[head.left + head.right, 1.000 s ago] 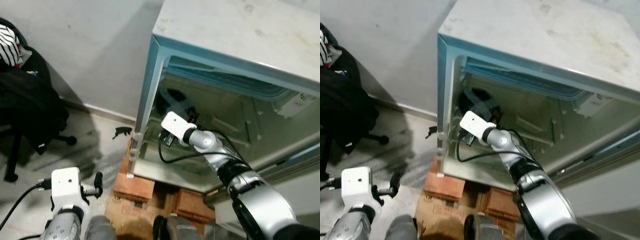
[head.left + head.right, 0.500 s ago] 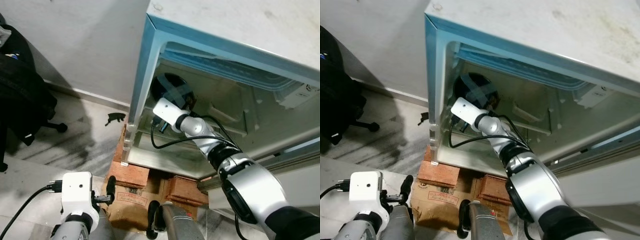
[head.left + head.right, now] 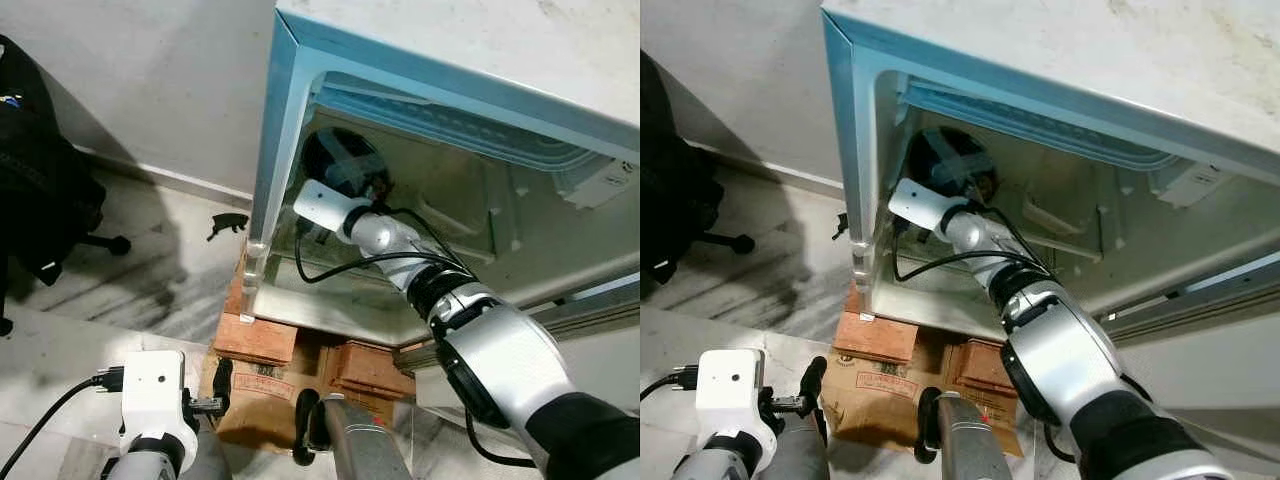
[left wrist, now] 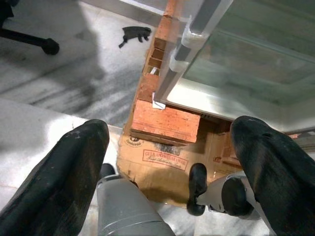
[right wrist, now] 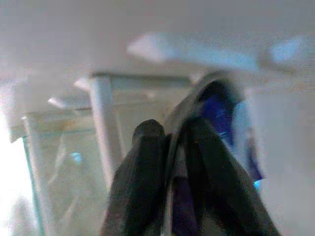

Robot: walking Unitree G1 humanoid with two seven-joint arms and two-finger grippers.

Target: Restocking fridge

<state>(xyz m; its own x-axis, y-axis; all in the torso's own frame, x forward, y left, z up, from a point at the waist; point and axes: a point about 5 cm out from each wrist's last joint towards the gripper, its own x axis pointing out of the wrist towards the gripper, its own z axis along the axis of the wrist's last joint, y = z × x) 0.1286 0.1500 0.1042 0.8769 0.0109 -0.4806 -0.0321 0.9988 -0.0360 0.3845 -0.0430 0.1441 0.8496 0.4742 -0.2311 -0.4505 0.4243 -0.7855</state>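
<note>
Left claw (image 4: 167, 162), fingers spread wide, hangs low above bricks (image 4: 165, 120) and cardboard (image 4: 162, 160) beneath fridge (image 3: 290, 130). Right claw (image 5: 170, 147), fingers pressed on a round dark item (image 3: 345, 170), reaches inside the fridge's upper left corner.

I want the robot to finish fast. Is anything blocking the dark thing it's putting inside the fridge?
Nothing visible blocks it. The right gripper is already inside the open fridge, its fingers closed on the dark item near the back wall. The left gripper hangs open, low over the floor, out of the way.
</note>
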